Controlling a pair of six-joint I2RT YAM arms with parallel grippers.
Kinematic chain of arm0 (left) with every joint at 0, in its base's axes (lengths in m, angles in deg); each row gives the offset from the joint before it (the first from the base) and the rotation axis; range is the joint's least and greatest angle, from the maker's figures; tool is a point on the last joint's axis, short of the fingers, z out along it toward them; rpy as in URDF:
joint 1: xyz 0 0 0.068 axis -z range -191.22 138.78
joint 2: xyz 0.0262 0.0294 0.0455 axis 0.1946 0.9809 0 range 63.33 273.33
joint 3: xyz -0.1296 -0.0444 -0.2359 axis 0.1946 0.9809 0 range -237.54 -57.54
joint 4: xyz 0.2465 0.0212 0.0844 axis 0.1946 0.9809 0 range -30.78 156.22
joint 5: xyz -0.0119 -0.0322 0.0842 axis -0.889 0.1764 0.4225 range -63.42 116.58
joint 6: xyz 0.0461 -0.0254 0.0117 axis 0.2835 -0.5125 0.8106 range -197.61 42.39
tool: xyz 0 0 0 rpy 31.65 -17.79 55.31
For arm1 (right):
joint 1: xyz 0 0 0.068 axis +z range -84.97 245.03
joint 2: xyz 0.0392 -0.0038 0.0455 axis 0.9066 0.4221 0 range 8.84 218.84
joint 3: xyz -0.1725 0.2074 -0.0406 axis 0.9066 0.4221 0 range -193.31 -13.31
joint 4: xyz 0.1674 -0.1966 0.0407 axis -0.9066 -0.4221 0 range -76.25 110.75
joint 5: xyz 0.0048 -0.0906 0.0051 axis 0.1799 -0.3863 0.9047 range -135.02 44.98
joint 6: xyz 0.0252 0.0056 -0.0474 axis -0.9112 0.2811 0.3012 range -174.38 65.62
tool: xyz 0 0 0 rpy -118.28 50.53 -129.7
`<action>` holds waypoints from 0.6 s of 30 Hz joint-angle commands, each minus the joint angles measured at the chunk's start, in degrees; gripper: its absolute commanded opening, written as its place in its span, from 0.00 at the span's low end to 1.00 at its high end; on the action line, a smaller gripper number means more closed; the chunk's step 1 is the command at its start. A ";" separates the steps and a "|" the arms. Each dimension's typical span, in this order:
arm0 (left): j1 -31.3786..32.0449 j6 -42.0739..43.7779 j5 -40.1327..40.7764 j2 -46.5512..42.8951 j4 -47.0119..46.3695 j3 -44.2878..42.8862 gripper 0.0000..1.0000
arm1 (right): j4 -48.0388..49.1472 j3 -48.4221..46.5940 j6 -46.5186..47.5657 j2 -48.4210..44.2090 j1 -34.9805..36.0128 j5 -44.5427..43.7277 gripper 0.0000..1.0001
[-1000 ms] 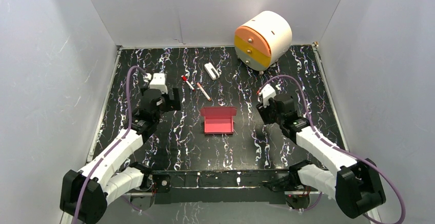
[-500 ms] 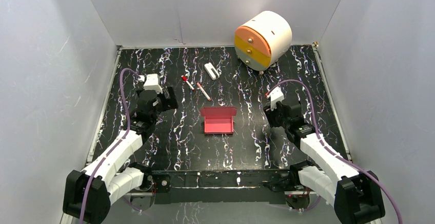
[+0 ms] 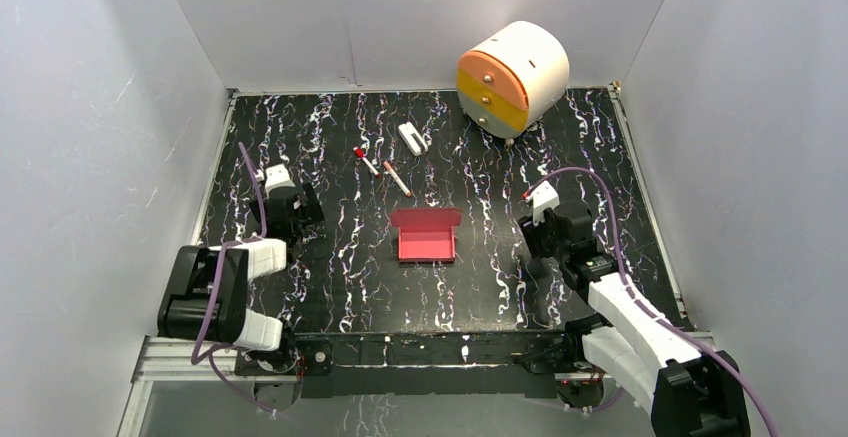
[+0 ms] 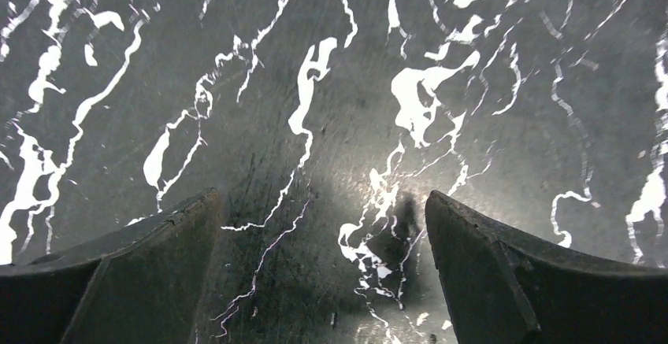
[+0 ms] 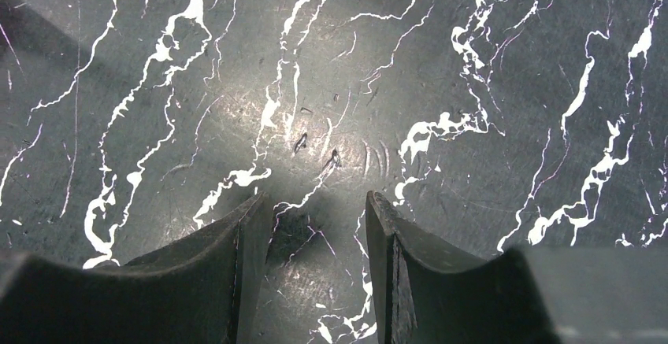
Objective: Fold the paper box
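Observation:
The paper box (image 3: 428,234) is pink-red card with a raised back wall and side flaps. It lies in the middle of the black marbled table (image 3: 350,277), and neither gripper touches it. My left gripper (image 3: 308,209) hovers well to its left. In the left wrist view the left gripper (image 4: 321,196) is wide open over bare table. My right gripper (image 3: 540,252) sits to the right of the box. In the right wrist view the right gripper (image 5: 317,196) is partly open, with only table surface between the fingers. The box does not show in either wrist view.
A round white drawer unit (image 3: 513,77) with orange and yellow fronts stands at the back right. A small white object (image 3: 412,138) and two thin red-tipped sticks (image 3: 365,160) (image 3: 397,178) lie behind the box. White walls close in the table on three sides.
Both arms have drawn back toward their bases, away from the box. The left arm has folded up near the left edge. The box has not moved.

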 commanded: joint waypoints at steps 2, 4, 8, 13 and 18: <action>-1.61 2.53 -3.43 2.25 -12.53 1.12 0.98 | 2.41 -1.01 -0.33 -1.52 -0.47 -0.03 0.55; -1.88 4.97 -3.46 3.82 -18.15 3.51 0.98 | 2.41 -1.12 -0.33 -1.63 -0.47 -0.03 0.55; -2.58 5.78 -2.65 6.64 -24.44 5.44 0.98 | 20.94 -2.11 -15.54 -1.49 -0.47 -4.14 0.99; -3.22 8.74 -6.44 8.28 -31.25 7.85 0.98 | 22.31 -1.89 -15.44 -3.32 -0.47 -1.88 1.00; -3.34 11.14 -9.70 16.76 -48.69 12.31 0.98 | 22.24 -1.99 -14.73 -3.56 -0.48 0.01 1.00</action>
